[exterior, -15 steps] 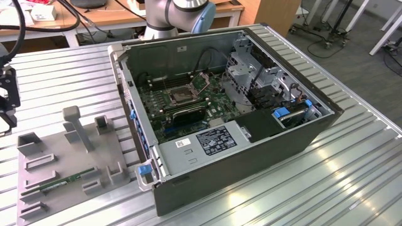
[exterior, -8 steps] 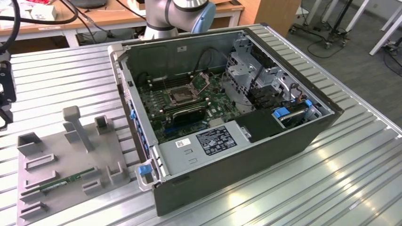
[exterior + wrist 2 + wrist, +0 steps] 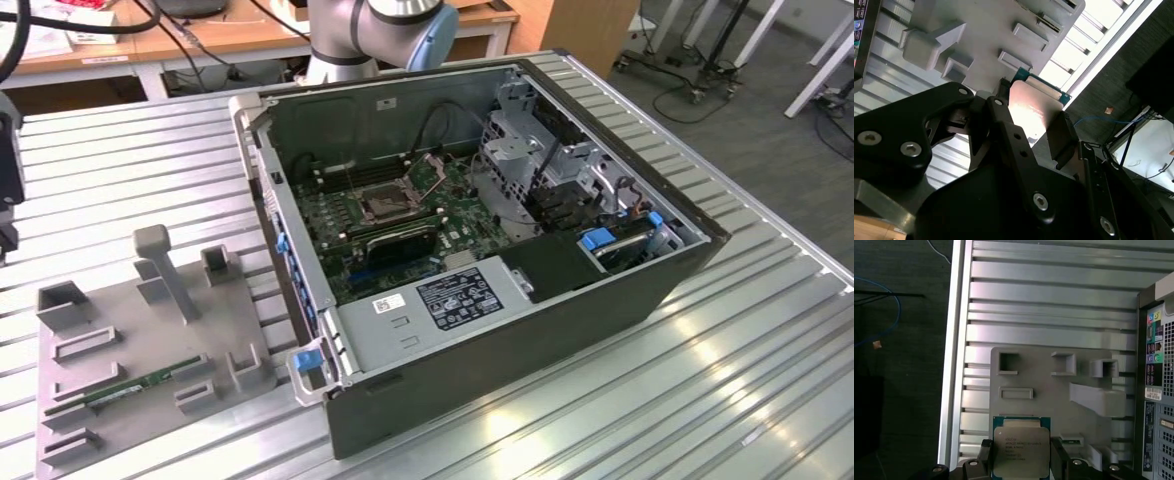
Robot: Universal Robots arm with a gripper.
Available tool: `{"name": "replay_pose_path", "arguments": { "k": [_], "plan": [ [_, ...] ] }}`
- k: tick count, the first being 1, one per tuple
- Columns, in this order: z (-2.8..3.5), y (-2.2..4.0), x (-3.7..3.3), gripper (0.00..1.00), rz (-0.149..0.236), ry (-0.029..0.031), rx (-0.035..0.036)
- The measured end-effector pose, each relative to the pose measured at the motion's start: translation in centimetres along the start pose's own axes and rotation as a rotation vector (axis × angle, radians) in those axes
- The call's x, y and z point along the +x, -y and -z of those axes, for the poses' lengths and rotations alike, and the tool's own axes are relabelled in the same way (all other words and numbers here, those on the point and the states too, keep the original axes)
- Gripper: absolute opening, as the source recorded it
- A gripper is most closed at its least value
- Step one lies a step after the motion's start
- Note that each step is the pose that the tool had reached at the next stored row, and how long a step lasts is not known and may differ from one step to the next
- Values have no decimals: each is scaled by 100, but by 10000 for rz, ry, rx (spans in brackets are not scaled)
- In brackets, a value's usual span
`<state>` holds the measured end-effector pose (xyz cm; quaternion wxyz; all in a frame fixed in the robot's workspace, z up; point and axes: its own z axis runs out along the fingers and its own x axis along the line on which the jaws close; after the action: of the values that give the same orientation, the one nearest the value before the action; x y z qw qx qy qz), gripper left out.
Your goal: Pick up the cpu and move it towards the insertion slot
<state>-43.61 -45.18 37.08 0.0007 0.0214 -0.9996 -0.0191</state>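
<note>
- Starting at the exterior view's left, I see the grey fixture tray (image 3: pixel 134 330) lying on the counter (image 3: pixel 694 400). The green memory stick (image 3: pixel 127 388) rests in one of its pockets (not my concern on this job).
- Over that tray, in the first wrist view, the end effector (image 3: pixel 1021 452) is pinching the cpu (image 3: pixel 1020 440) by two opposite edges. The chip looks level and lifted clear of the tray, as far as I can judge from here.
- Further toward the exterior view's right stands the open computer case (image 3: pixel 534 330). Inside it is the insertion slot (image 3: pixel 383 202), a dark square framed in silver, well apart from the tray.
- I judge the pick done and the carry toward the slot in hand, with most of the way to go.
- That carry calls for a firm pinch, a level chip, and enough height to clear the case wall nearest the tray (the one obstacle I can see between the two).
</note>
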Motion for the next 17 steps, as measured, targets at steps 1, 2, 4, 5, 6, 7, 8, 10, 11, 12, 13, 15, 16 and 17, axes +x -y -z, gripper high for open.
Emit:
{"name": "replay_pose_path", "arguments": {
  "k": [1,2,4,5,6,7,8,10,11,12,13,15,16,17],
  "plan": [
    [14,-1,0,55,0,-1,0],
    [26,-1,0,55,0,-1,0],
    [47,-2,0,55,0,0,-1],
    [58,-2,0,55,0,-2,0],
    [67,-3,0,55,0,-1,0],
    [78,-3,0,55,0,-1,0],
    [86,-3,0,55,0,0,0],
    [99,-4,0,55,0,-1,0],
    [104,-4,0,55,0,-1,0],
    [107,-4,0,55,0,-1,0],
    [107,-4,0,55,0,0,-1],
    [109,-4,0,55,0,0,0],
    [110,-4,0,55,0,0,0],
    [110,-4,0,55,0,-1,0]
  ]
}}
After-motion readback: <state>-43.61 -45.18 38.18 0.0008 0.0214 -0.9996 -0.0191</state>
